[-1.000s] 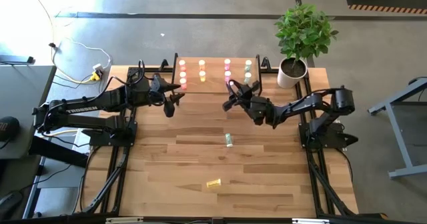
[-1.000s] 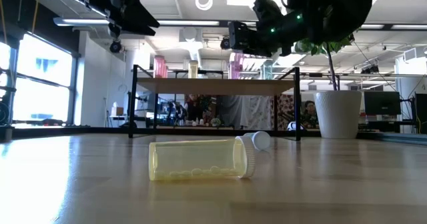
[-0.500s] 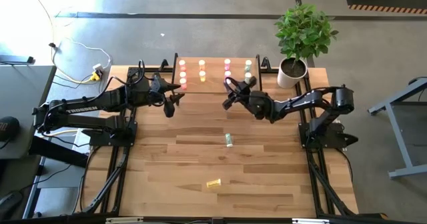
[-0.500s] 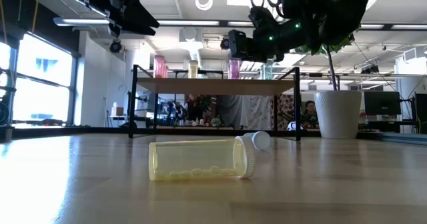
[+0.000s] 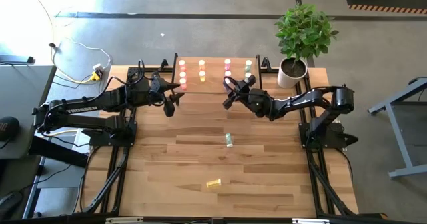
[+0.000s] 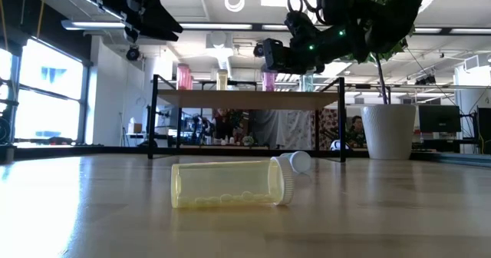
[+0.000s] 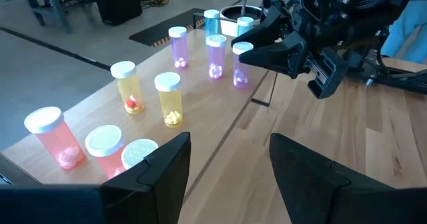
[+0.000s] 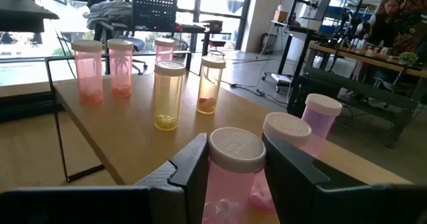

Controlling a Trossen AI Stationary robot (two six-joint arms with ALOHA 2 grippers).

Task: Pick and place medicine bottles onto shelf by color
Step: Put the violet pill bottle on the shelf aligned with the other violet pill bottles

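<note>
The shelf (image 5: pixel 213 79) stands at the table's far edge. Bottles stand on it in colour columns: red-orange (image 5: pixel 182 71), yellow (image 5: pixel 201 71), pink (image 5: pixel 227 69) and pale green (image 5: pixel 248 69). My right gripper (image 5: pixel 229 93) is at the shelf's near edge by the pink column, shut on a pink bottle (image 8: pixel 235 159); the left wrist view also shows this bottle (image 7: pixel 241 67). My left gripper (image 7: pixel 227 184) is open and empty above the shelf's near left corner (image 5: pixel 175 94). A pale green bottle (image 5: pixel 229 140) and a yellow bottle (image 6: pixel 230 183) lie on their sides on the tabletop. My right gripper pinches the pink bottle's body just below its white cap (image 8: pixel 217 191) between its two fingers. The fingers come nearly level from the table's near right side. The bottle stands upright over the shelf's near edge. I cannot tell whether its base rests on the board.
A white plant pot (image 5: pixel 291 72) stands right of the shelf at the far right corner. The tabletop between the arms and the near edge holds only the two loose bottles. The shelf's thin black legs (image 6: pixel 156 118) raise it above the table.
My right gripper has carried the pink bottle, still upright, a little toward the table's far edge, closer to the pink column on the shelf.
</note>
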